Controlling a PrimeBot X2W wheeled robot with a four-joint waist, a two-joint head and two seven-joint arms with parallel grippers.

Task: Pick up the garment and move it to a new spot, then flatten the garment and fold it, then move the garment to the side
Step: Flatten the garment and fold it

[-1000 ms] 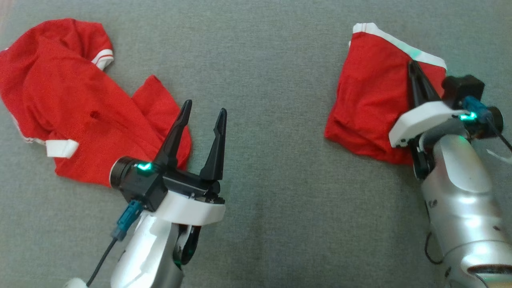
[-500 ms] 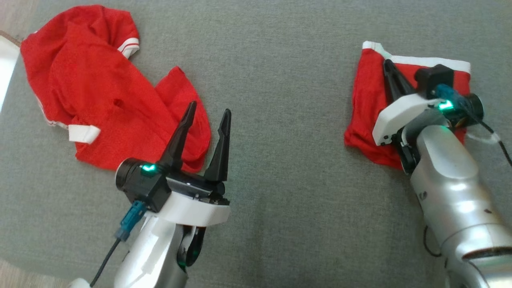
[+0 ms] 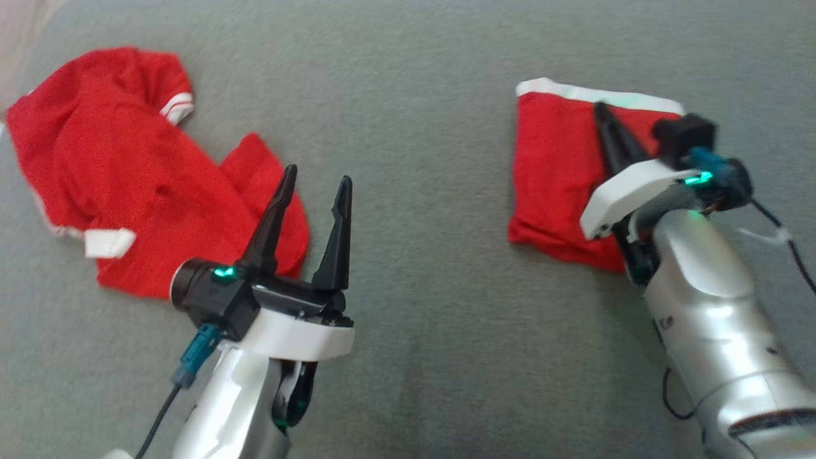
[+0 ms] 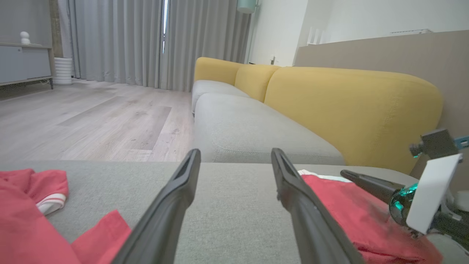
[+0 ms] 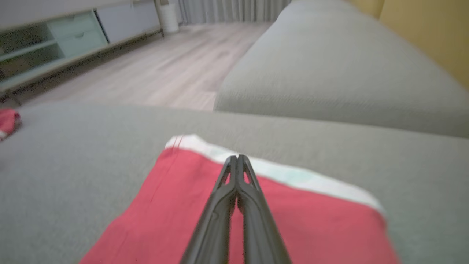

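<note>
Folded red garment point(image 3: 554, 185) lying on the grey cushion point(image 3: 421, 95) with the closed right gripper point(image 3: 600, 109) laid over it.

In the head view the folded garment is seen at 2 o'clock, its white band uppermost. A crumpled red garment point(image 3: 127, 191) lies at 9 o'clock, and the left gripper point(image 3: 317, 177) is held spread at 7 o'clock by its edge. In the left wrist view the left fingers are parted over bare cushion, with a yellow sofa point(image 4: 348, 106) at 1 o'clock. In the right wrist view the fingertips are pressed together near the white band; whether cloth is pinched cannot be told.
</note>
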